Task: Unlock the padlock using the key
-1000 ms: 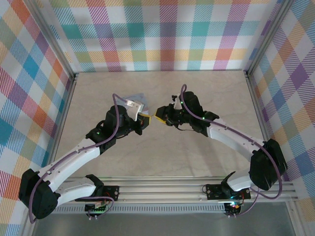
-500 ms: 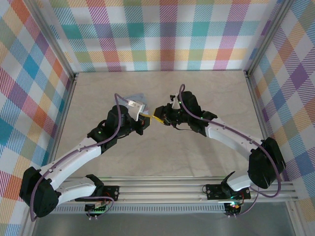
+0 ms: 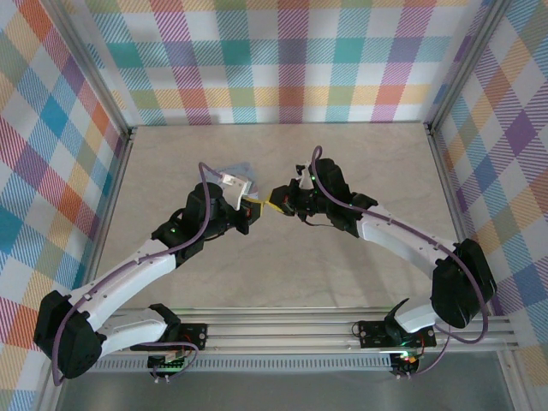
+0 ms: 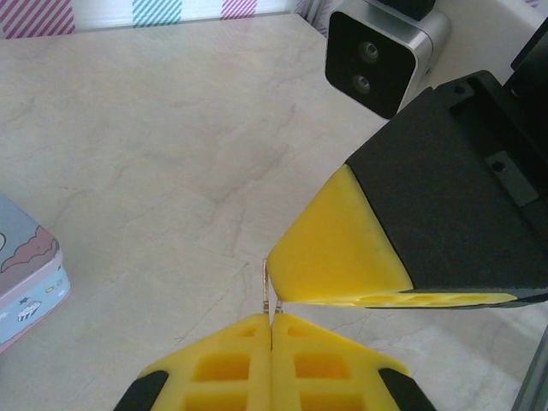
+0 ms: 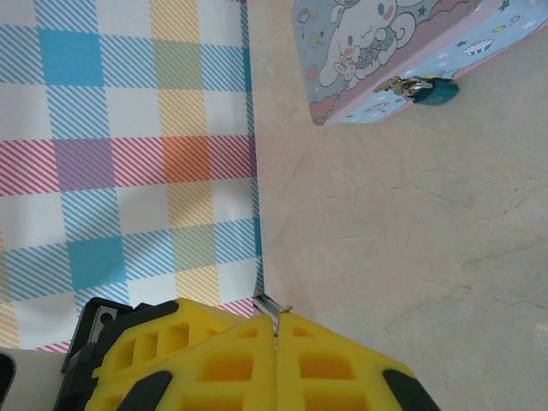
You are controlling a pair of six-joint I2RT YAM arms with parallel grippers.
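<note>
Thin silver key [image 4: 266,287] at low middle of left wrist view, sticking up from left gripper [image 4: 271,332]. Fingers pressed together on it. Other end pinched by right gripper [image 5: 276,330], fingers also pressed together. Both grippers meet tip to tip in middle of top view, over table [image 3: 342,154]. Dark blue padlock [image 5: 432,90] at upper right of right wrist view, hanging on front of tin [image 5: 368,43], well apart from key. Tin sits on table.
</note>
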